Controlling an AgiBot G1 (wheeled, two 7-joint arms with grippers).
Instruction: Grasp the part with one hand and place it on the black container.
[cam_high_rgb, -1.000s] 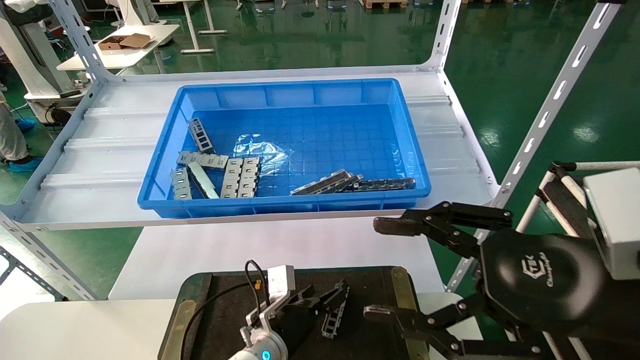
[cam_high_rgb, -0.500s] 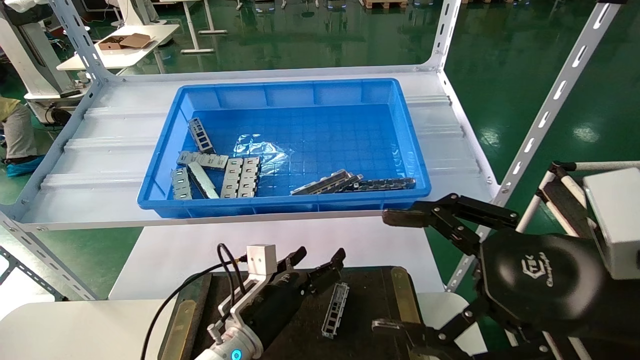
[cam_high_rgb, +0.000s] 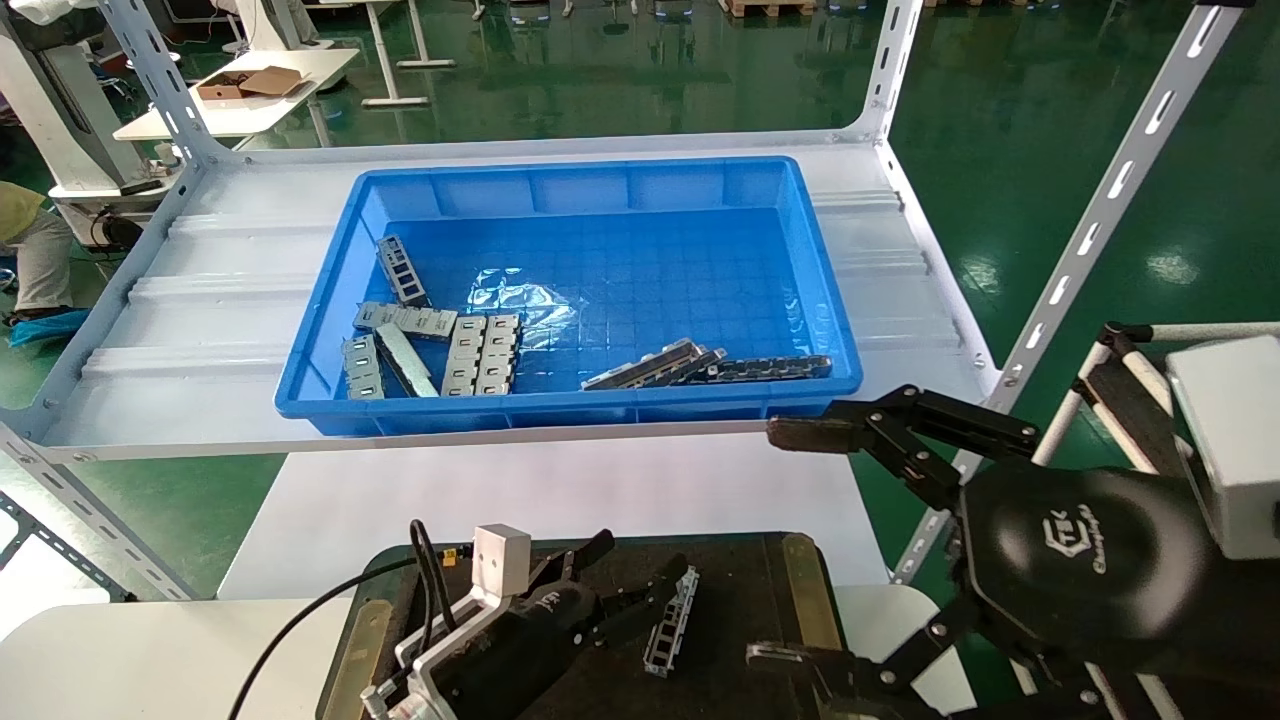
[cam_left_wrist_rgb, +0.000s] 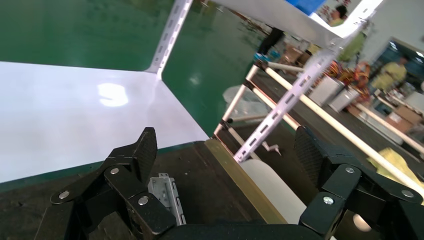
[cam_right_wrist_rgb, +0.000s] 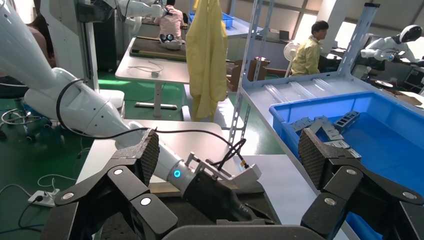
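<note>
The part (cam_high_rgb: 671, 620), a silver-grey metal channel with cut-outs, lies flat on the felt floor of the black container (cam_high_rgb: 745, 600) at the bottom centre of the head view. My left gripper (cam_high_rgb: 640, 563) hovers just behind and left of it, open, holding nothing. In the left wrist view the part (cam_left_wrist_rgb: 168, 198) shows beside one finger of that gripper (cam_left_wrist_rgb: 226, 149), above the container's dark floor (cam_left_wrist_rgb: 202, 172). My right gripper (cam_high_rgb: 780, 545) hangs open and empty at the container's right end; its wrist view (cam_right_wrist_rgb: 230, 150) looks onto the left arm (cam_right_wrist_rgb: 95, 115).
A blue plastic bin (cam_high_rgb: 820, 300) on the white metal shelf (cam_high_rgb: 200, 300) holds several more metal parts (cam_high_rgb: 430, 345). Slotted shelf uprights (cam_high_rgb: 1090, 230) stand to the right. A white tabletop (cam_high_rgb: 560, 490) lies between shelf and container. People and other tables are in the background.
The left gripper, low by the part a second ago, rose away with its fingers open, then drew back toward me. The part stays lying on the black container. The right gripper shifted slightly right.
</note>
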